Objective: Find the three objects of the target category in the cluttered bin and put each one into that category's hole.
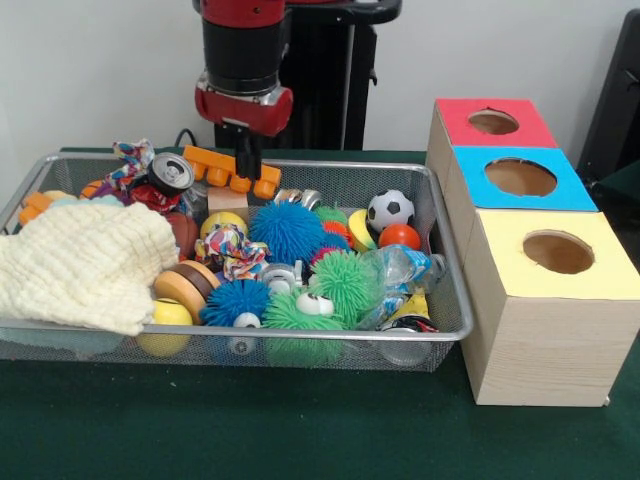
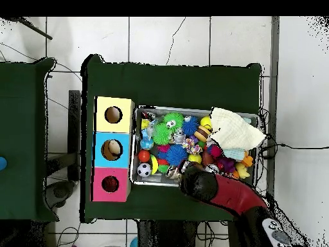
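Over the bin's robot-side rim: the claw (image 1: pixel 247 165) hangs at the end of the red and black arm (image 2: pixel 222 190), its dark tips low beside an orange toy brick (image 1: pixel 232 170).
Claw state: cannot be told; the tips read as one dark shape in the front view, and the arm covers them from above.
Landmark: the cluttered bin (image 1: pixel 452 318), a silver mesh basket on the green desk (image 1: pixel 300 430); all places below are given relative to it.
Bin contents: spiky rubber balls in blue (image 1: pixel 288 230) and green (image 1: pixel 345 283), a small soccer ball (image 1: pixel 390 210), an orange ball (image 1: pixel 400 236), a crumpled multicoloured wrapper (image 1: pixel 230 248), a toy hamburger.
Cover: a pale yellow cloth (image 1: pixel 85 265) lies over the bin's end farthest from the boxes, hiding whatever sits beneath.
Target objects: no plush animal can be picked out with certainty among the clutter; they may lie buried or under the cloth.
Target hole: the red-topped hole (image 1: pixel 493 122) sits in the box just beside the bin's short end, at the robot's side of the row; the blue-topped hole (image 1: pixel 520 177) and yellow-topped hole (image 1: pixel 558 252) follow it.
Hole contents: the red-topped hole shows only shadow; nothing inside can be confirmed.
Progress, as a judgement: the task appears early, in the search phase, with no delivery evident.
Remaining: finding all three plush toys and carrying each one to the red-topped hole.
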Robot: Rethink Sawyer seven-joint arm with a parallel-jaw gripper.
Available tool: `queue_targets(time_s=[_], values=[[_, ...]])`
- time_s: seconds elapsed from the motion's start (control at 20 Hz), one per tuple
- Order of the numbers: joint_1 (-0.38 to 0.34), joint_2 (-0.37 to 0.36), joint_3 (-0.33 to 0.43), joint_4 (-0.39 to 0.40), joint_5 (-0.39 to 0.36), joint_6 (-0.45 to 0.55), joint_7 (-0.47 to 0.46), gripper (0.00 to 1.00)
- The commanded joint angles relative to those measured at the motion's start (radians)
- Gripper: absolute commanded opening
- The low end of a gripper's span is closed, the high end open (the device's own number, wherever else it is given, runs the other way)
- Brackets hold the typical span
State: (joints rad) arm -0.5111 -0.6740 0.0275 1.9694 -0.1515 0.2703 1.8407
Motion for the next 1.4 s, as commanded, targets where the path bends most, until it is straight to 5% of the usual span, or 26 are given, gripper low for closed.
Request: queue_targets(time_s=[0.05,0.8,1.4], values=[[-0.116,0.066,0.136,-0.061,-0.150,-0.010,-0.120,0.00],[-0.319,0.001,0.282,-0.021,-0.312,0.066,-0.174,0.00],[-0.438,-0.096,0.402,0.001,-0.318,0.229,-0.214,0.00]])
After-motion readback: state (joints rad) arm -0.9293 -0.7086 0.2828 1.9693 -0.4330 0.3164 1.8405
